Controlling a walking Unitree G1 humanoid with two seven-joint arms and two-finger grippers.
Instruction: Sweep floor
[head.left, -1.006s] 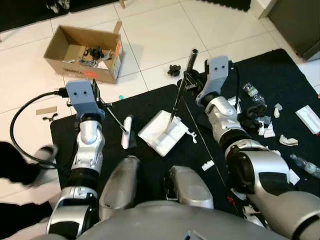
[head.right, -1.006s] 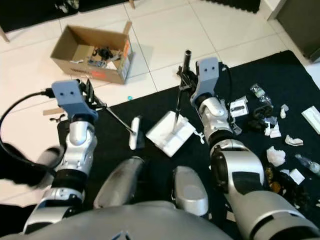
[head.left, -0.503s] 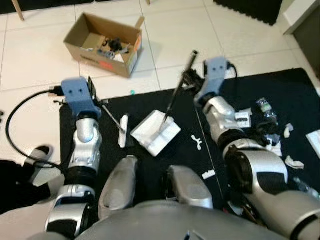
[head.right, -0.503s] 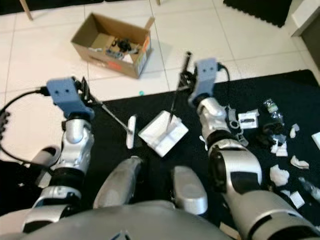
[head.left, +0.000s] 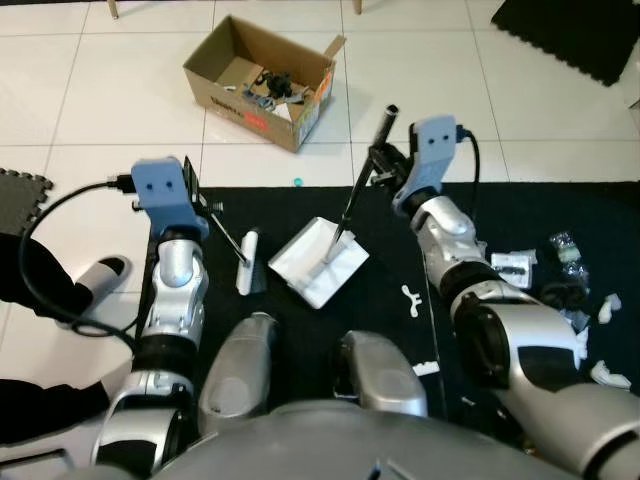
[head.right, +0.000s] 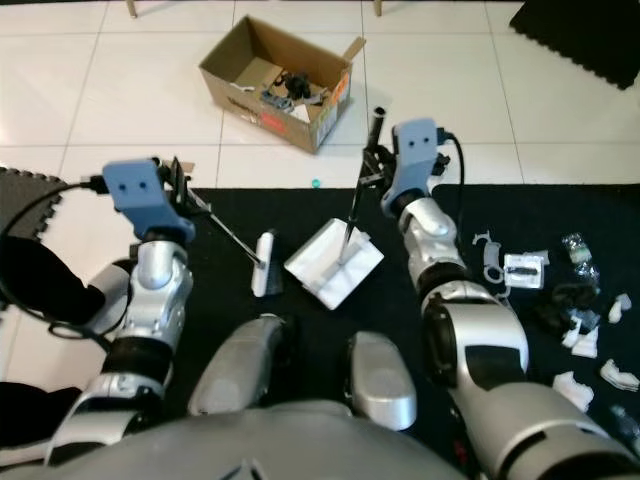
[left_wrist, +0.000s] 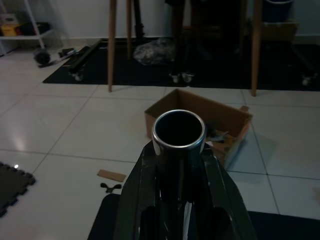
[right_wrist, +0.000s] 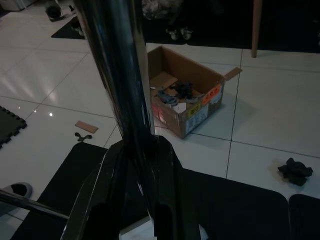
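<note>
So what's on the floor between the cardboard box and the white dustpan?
A tiny teal speck on the white tile, seen in the eye views.

We can read no text anywhere. The cardboard box (head.left: 263, 82) carries an orange-red label (head.left: 252, 119) on its side, but its print is too small for us to read.

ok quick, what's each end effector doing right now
Left end effector: closed on the brush handle.
Right end effector: closed on the dustpan handle.
</note>
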